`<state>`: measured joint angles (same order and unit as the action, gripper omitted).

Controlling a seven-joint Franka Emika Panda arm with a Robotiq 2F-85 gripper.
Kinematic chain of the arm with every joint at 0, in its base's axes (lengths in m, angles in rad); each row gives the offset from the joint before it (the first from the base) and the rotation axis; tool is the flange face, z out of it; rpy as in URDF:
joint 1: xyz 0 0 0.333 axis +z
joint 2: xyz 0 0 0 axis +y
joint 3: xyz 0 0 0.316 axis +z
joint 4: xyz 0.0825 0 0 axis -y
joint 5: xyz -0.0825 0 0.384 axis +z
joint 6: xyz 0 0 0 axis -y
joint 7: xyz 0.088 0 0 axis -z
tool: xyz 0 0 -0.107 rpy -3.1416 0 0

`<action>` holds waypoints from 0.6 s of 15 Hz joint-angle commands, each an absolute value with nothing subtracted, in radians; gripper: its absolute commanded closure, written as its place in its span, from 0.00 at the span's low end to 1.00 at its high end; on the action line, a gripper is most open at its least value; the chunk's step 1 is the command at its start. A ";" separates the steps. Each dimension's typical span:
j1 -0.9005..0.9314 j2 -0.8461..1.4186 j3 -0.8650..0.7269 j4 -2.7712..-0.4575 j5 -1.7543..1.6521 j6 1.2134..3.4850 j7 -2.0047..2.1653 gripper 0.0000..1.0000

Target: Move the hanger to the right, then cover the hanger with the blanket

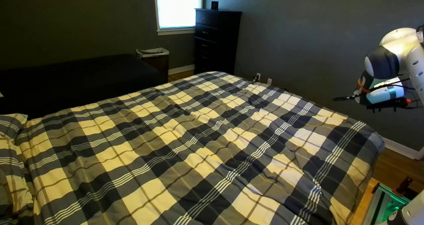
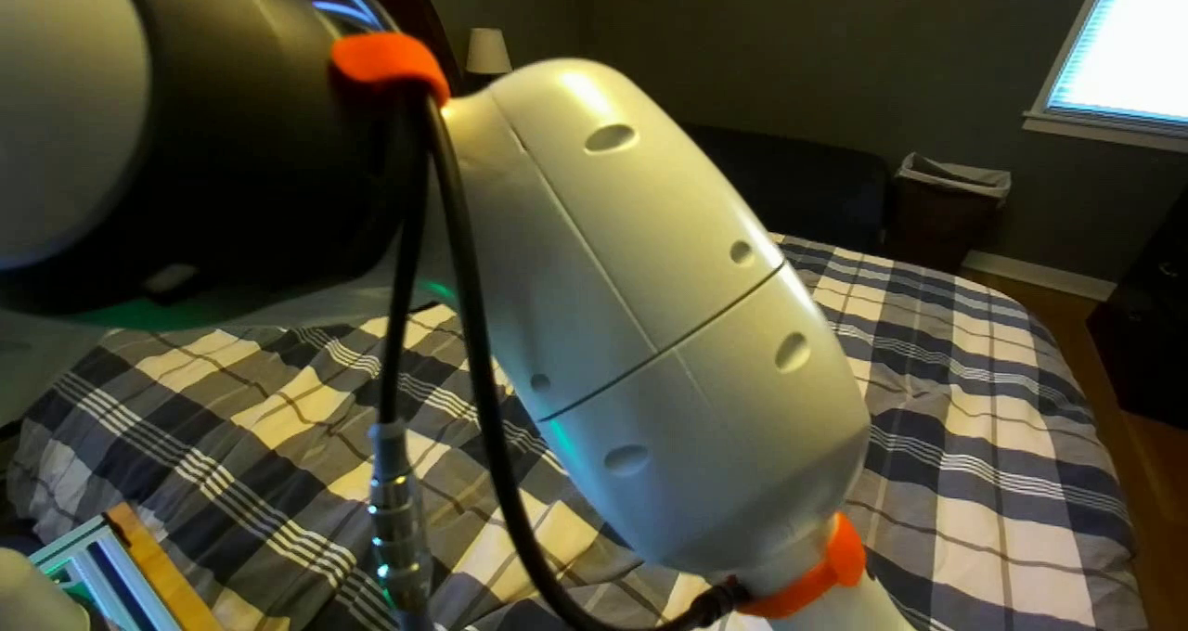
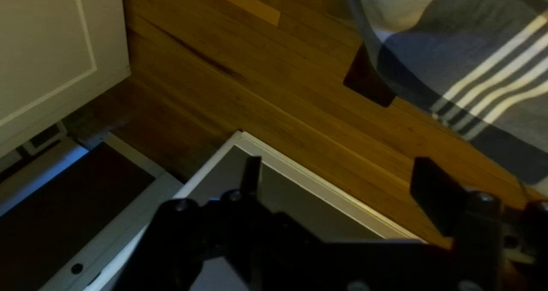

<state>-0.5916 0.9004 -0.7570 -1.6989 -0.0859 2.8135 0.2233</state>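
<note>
Gripper (image 3: 340, 177): standing wide-jawed at the wrist view's lower centre, holding nothing that we are seeing.
Floor (image 3: 278, 85): crossing that view's upper centre.
Blanket (image 3: 462, 60): hanging at upper right there, spreading across both exterior views; we are probably finishing the covering step.
Hanger: we aren't finding it anywhere; the blanket may be hiding it, so our next move is likely calling for backing away.

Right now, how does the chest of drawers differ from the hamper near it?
The chest of drawers is taller than the hamper. A pale liner shows at the hamper's top; on the chest's top stands a small black object. The chest's front shows drawers with handles; the hamper shows none. Both are dark and stand near the window.
</note>
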 commanded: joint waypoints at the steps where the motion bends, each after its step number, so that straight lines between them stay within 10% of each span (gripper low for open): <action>1: -0.631 0.768 -0.645 -1.785 -0.040 2.840 0.123 0.00; 9: -0.720 0.615 -0.425 -1.865 0.024 2.778 0.011 0.00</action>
